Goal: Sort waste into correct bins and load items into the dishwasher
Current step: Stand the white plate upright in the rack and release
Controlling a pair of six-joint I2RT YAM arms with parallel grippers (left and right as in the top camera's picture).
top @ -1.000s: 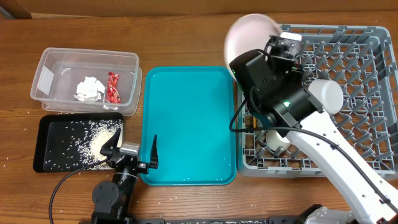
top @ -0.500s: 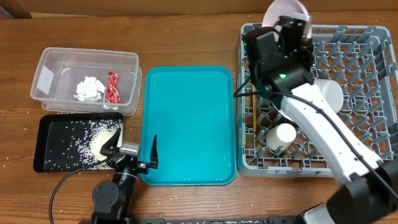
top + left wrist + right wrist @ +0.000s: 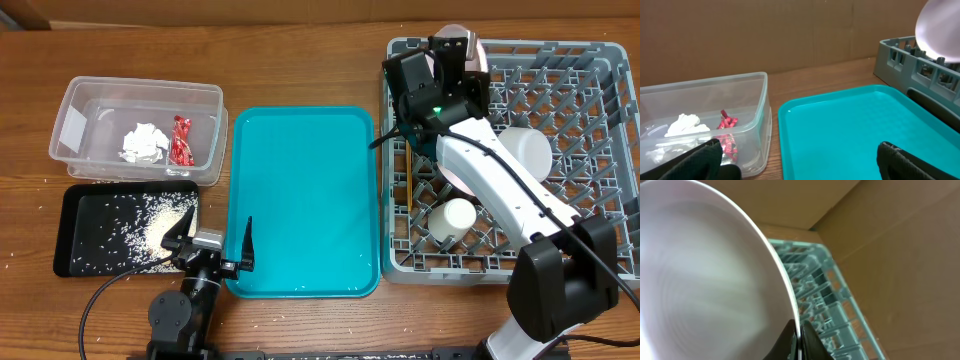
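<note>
My right gripper (image 3: 450, 52) is shut on the rim of the white round plate (image 3: 472, 45) and holds it on edge over the far left part of the grey dish rack (image 3: 590, 110). The wrist view shows the fingers (image 3: 799, 337) pinching the plate (image 3: 705, 280) above the rack (image 3: 815, 280). A white bowl (image 3: 527, 150), a small white cup (image 3: 452, 215) and the chopsticks (image 3: 408, 180) are in the rack. My left gripper (image 3: 215, 240) is open and empty at the table's front. The clear tub (image 3: 75, 95) holds the tissue wad (image 3: 143, 141) and red wrapper (image 3: 181, 140). The black tray (image 3: 80, 205) holds rice (image 3: 165, 225).
The teal tray (image 3: 300, 200) lies between the bins and the rack and also shows in the left wrist view (image 3: 850, 125). A few rice grains lie on the wood by the black tray. A cardboard wall stands behind the table.
My right arm has carried the plate to the right, from beyond the rack's far left corner to over the rack, and turned it up on edge. The left arm has not moved.
</note>
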